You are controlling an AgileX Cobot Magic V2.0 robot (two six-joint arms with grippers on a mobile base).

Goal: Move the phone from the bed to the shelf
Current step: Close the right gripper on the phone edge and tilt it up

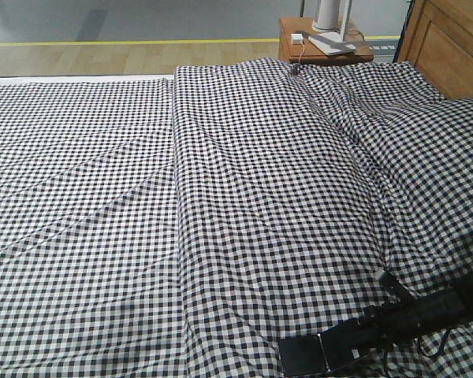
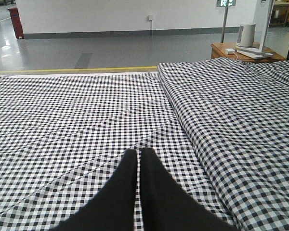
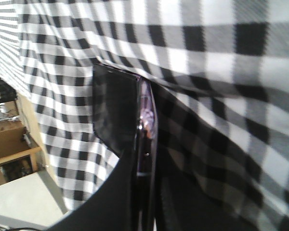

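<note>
Right gripper (image 3: 143,168): closed on the phone (image 3: 116,108), near end edge-on between my fingers, long axis running straight ahead of me, low against the bed (image 1: 244,197). Left gripper (image 2: 138,192): closed, empty, phone outside its view.

B&w-checked bed (image 1: 244,197), cover creased, w/ phone (image 1: 303,354) lying on it, near side, right of centre.

left gripper (image 2: 139,154): two black fingers pressed together, only a thin slit between, pointing forward, hanging over the bed (image 1: 221,197) | right arm (image 1: 437,305): black, reaching in low at the bed's near right corner, pointing left | right gripper (image 3: 144,161): fingers clamped either side of the phone (image 3: 115,110), seen edge-on
</note>
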